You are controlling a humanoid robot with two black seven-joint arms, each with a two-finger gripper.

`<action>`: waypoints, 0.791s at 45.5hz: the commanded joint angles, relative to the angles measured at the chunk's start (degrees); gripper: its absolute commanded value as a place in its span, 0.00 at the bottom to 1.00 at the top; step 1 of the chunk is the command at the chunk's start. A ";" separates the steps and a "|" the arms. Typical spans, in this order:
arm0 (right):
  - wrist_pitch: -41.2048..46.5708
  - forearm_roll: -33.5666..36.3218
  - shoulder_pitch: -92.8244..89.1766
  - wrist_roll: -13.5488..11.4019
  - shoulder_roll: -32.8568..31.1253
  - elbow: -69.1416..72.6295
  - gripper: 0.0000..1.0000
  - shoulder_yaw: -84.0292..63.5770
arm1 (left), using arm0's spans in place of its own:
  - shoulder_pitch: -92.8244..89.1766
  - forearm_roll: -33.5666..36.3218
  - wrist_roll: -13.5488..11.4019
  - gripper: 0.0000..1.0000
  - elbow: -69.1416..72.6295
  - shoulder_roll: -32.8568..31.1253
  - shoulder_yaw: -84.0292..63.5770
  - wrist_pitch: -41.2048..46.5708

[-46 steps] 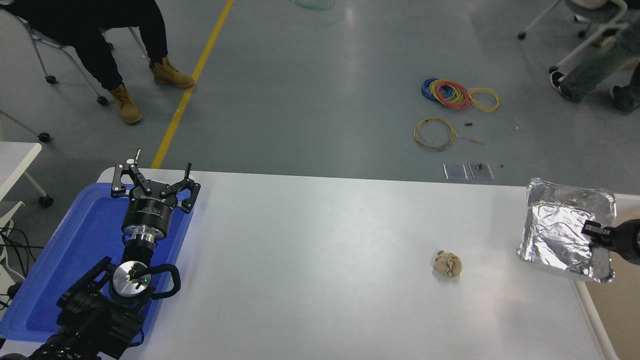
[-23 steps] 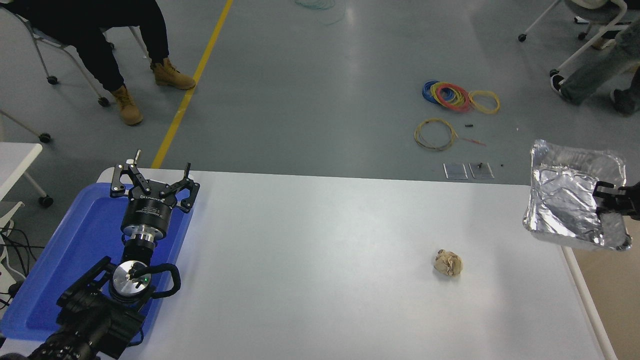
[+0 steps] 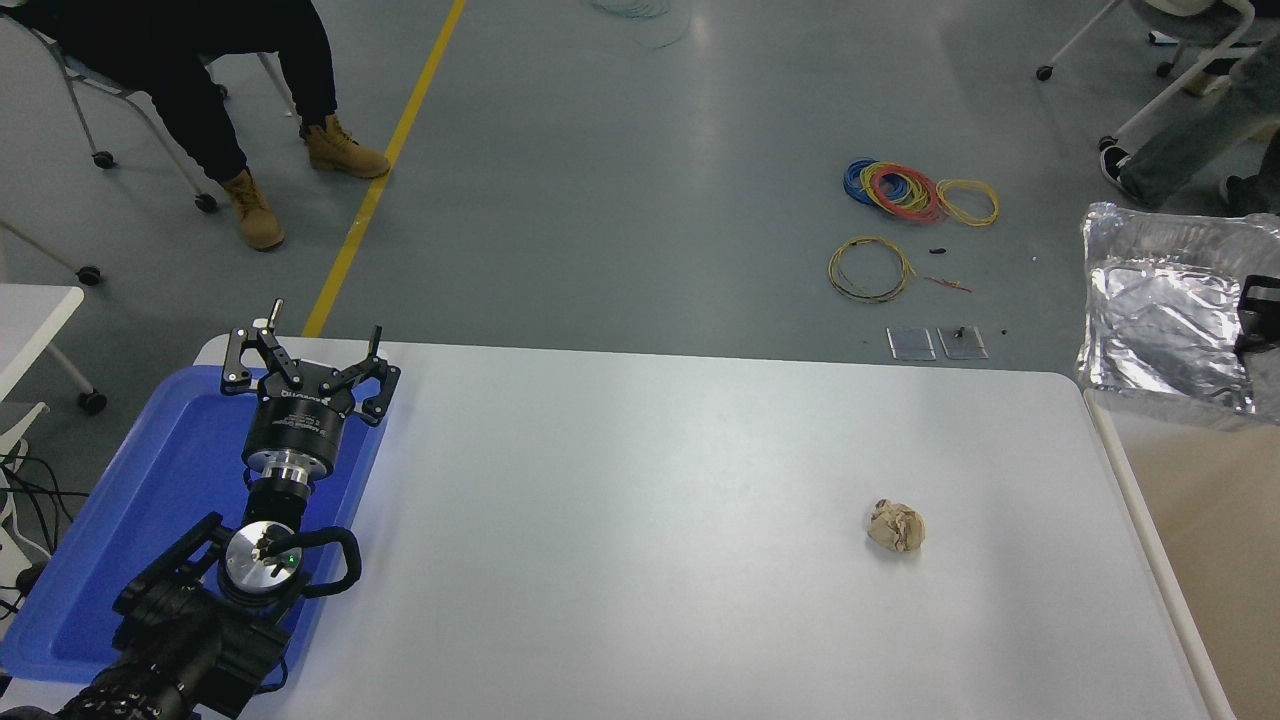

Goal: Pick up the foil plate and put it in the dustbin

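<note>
Foil plate [image 3: 1165,320] over dustbin [image 3: 1140,540]

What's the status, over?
Right gripper shut on foil plate, held above the dustbin edge. Left gripper parked open over blue tray. Nothing in the way.

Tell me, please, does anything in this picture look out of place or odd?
Mostly the floor beyond the table: loose coils of coloured cable and two small flat plates lie scattered there. On the table a crumpled paper ball sits alone. The foil plate hangs in the right gripper at the picture's right edge.
</note>
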 commanded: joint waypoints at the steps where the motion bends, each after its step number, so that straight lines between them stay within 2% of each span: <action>1: 1.12 -0.11 2.14 -0.02 0.01 0.04 0.00 -0.97 | 0.00 0.00 0.00 1.00 0.00 -0.07 0.00 0.00; 19: 0.15 -1.69 -1.81 -0.02 -0.34 -2.42 0.00 -1.15 | 0.00 0.00 -0.09 1.00 0.00 -0.07 0.00 0.00; 36: -4.42 -0.46 -18.59 -0.19 -1.74 -17.71 0.00 -0.01 | 0.00 0.00 0.00 1.00 0.00 0.01 0.00 0.00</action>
